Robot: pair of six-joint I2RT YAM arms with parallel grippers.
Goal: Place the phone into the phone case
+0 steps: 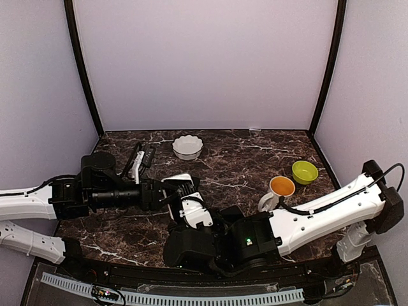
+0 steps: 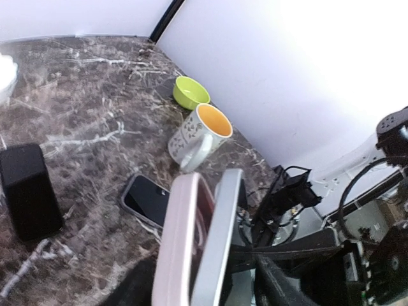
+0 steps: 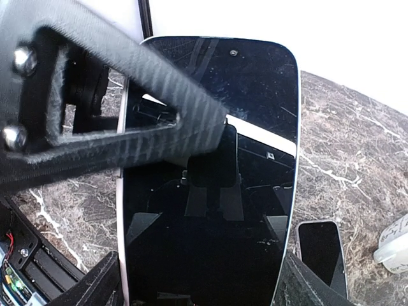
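Right wrist view: right pincer (image 1: 193, 213) clamped on black glass-fronted phone (image 3: 255, 210), left pincer (image 1: 160, 193) indeterminate; insertion pending, requiring alignment with pale pink case (image 2: 182, 242).

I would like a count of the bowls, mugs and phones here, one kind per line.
Bowls: 2, one white and one green
Mugs: 1
Phones: 2, one held and one lying flat
Total: 5
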